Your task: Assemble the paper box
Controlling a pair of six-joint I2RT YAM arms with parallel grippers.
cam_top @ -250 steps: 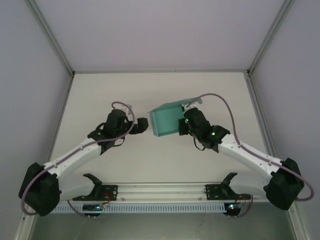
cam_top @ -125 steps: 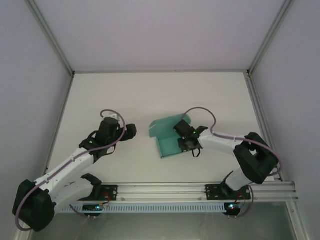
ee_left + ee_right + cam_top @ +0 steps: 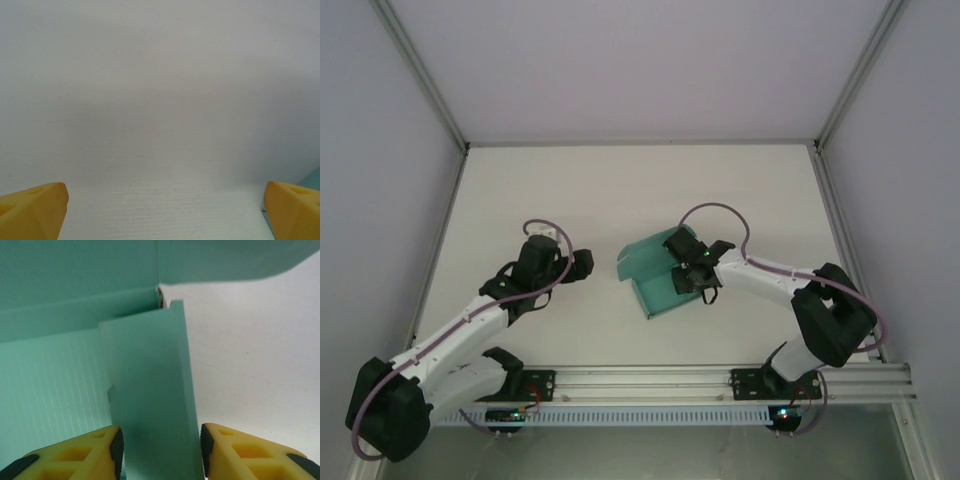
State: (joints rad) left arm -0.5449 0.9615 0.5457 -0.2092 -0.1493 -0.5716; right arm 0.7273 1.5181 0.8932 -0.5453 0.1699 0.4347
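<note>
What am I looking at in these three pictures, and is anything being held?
Two robot arms are bolted to a white table, each ending in a two-finger gripper. One picture looks down from above; the other two come from cameras on the wrists, so the yellow tips are the fingers. A teal paper box, partly folded, lies on the table. The left gripper is open over the table, holding nothing. The right gripper has its jaws parted either side of a box flap; whether they touch it I cannot tell.
</note>
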